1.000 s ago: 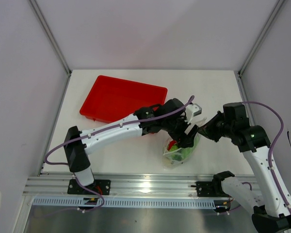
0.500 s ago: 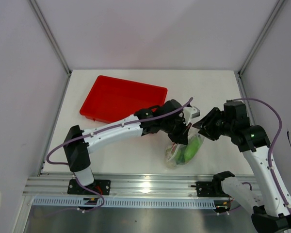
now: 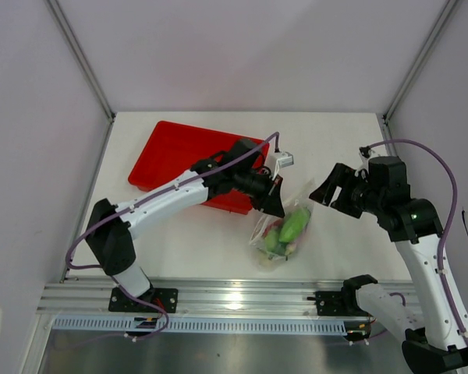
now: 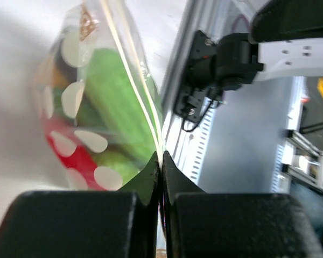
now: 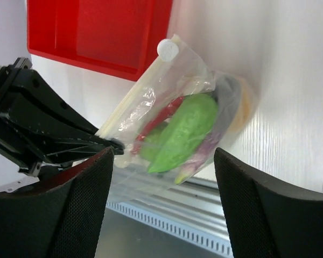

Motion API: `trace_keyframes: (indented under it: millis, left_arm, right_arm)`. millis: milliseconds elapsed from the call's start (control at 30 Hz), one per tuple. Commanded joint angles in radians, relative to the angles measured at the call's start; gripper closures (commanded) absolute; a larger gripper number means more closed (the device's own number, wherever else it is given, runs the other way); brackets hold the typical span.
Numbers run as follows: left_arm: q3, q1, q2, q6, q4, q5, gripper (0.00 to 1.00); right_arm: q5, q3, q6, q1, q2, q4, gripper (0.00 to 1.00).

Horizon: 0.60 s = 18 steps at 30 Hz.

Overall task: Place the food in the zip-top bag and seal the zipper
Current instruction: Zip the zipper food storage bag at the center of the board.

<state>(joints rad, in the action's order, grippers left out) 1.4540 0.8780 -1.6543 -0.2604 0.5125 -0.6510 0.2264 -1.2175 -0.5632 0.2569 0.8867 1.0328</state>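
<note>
The zip-top bag (image 3: 283,231) is clear and holds the food: a big green vegetable (image 3: 295,224), a red piece (image 4: 70,156) and a purple piece (image 5: 202,156). It hangs tilted over the table below my left gripper (image 3: 274,204). That gripper (image 4: 160,161) is shut on the bag's upper edge, right at the zipper (image 5: 133,97), which runs as a pale strip to a white round tab (image 5: 167,49). My right gripper (image 3: 326,192) stands open to the right of the bag and touches nothing. In the right wrist view its fingers (image 5: 81,204) frame the bag (image 5: 177,107).
The red tray (image 3: 179,152) lies at the back left, just behind the left arm's wrist. An aluminium rail (image 3: 234,296) runs along the near table edge below the bag. White walls enclose the table on three sides.
My right gripper has opened, let go of the bag and risen a little. My left gripper has shut on the bag's edge and carried it slightly to the left.
</note>
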Motion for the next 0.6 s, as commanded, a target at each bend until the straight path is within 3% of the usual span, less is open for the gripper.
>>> trace_keyframes:
  millis: [0, 267, 400, 567]
  left_arm:
    - [-0.009, -0.054, 0.050, 0.030, -0.060, -0.220, 0.99]
    - [-0.035, -0.080, 0.053, 0.066, -0.035, -0.300, 0.99]
    - [-0.064, -0.099, 0.065, 0.067, -0.043, -0.320, 0.99]
    - [-0.098, -0.114, 0.080, 0.061, -0.052, -0.331, 1.00]
  right_arm:
    - [0.056, 0.022, 0.117, -0.013, -0.017, -0.138, 0.22]
    - [0.276, 0.262, 0.167, -0.039, 0.018, -0.528, 0.21]
    - [0.301, 0.348, 0.189, -0.056, 0.018, -0.703, 0.21]
    - [0.254, 0.394, 0.249, -0.073, -0.003, -0.762, 0.21]
